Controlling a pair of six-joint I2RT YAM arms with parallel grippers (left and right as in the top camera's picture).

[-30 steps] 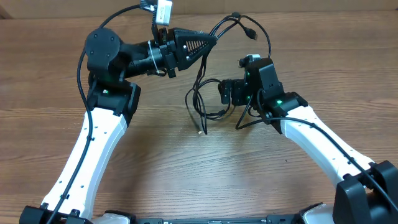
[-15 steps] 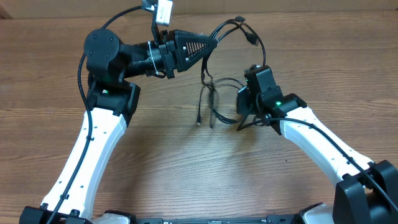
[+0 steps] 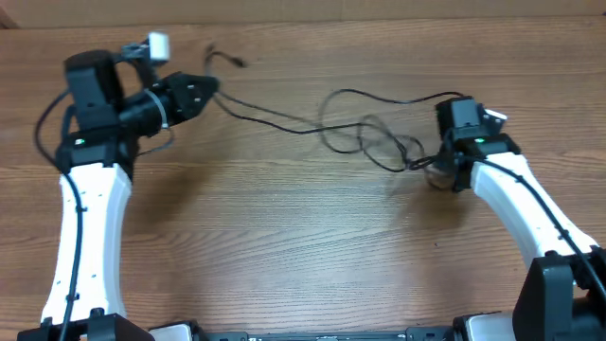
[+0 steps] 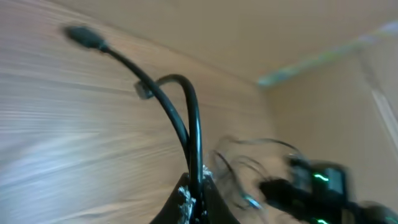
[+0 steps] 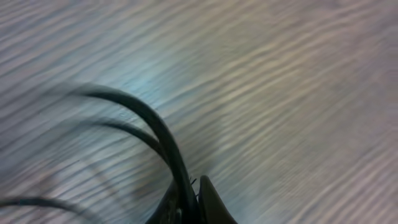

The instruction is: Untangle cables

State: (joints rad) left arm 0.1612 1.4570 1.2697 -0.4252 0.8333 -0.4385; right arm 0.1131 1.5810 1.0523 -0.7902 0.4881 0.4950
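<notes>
Thin black cables stretched across the tabletop, one end pinched in left gripper jaws, other clamped in right gripper jaws

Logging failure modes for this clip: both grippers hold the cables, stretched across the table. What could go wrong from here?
1. The cables cross in loose loops between the grippers; pulling wider may cinch them into a knot instead of freeing them.
2. The left gripper pinches close to the plug, with little cord beyond it, so the end might slip out under tension.
3. The right gripper pinches two strands together, which could keep them tangled.
</notes>
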